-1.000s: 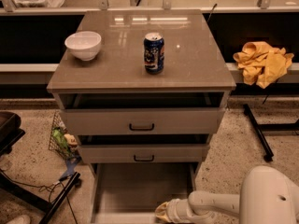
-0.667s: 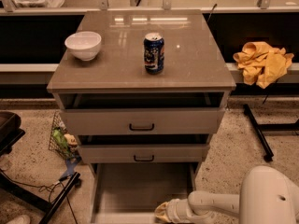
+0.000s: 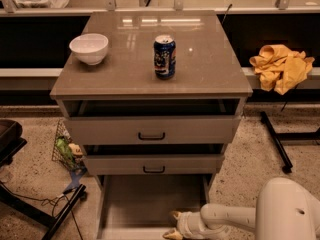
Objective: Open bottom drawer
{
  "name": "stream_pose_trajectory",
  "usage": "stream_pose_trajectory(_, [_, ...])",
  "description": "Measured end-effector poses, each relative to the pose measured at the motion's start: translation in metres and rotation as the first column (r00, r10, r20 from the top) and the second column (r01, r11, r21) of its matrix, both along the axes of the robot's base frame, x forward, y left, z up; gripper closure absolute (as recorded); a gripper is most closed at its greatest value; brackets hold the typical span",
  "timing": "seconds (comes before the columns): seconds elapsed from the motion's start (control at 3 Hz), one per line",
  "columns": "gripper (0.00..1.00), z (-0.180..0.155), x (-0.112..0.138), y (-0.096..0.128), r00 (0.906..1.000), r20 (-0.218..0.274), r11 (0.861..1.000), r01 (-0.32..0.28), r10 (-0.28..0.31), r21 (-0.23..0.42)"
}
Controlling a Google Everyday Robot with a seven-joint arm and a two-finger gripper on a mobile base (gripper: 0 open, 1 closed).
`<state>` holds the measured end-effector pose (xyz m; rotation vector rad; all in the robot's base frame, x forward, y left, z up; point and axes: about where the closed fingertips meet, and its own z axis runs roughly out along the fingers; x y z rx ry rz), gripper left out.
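1. Down at the bottom of the view, the bottom drawer (image 3: 150, 202) is pulled well out from under the counter's front edge, its bare floor in plain sight between its side walls.
2. The gripper (image 3: 171, 224) sits at the front right of that drawer, low in the picture, below the right half of the counter's front edge.
3. Its two tan fingertips (image 3: 174, 215) are spread apart. One reaches over the drawer's inside and the other sits down by the front rim.
4. The white arm (image 3: 225, 217) comes in from the lower right, with its big rounded housing filling that corner.
5. Above that, the middle drawer (image 3: 115, 164) sticks out a little, its black bar handle (image 3: 153, 169) centred on the front.
6. The top drawer (image 3: 105, 130) is also ajar, with a dark gap showing under the counter's front edge. Its handle (image 3: 151, 136) is centred too.
7. On the counter (image 3: 210, 69) a white bowl (image 3: 89, 48) stands close to the left edge, about halfway back.
8. A blue soda can (image 3: 164, 57) stands upright near the middle, well apart from the bowl.
9. Past the right edge, a crumpled yellow cloth (image 3: 281, 66) lies on a ledge.
10. Past the left edge, on the speckled floor, a wire basket (image 3: 64, 151) leans beside the cabinet.
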<state>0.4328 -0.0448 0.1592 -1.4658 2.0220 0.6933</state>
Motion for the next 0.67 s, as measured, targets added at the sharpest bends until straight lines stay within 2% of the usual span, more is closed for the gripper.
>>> stream_pose_trajectory(0.33, [0.0,-0.0004,-0.0008,0.0011,1.0,-0.001,1.0,-0.001,0.001,0.001])
stream_pose_trajectory(0.67, [0.0,-0.0004,-0.0008,0.0012,1.0,-0.001,1.0,-0.001,0.001,0.001])
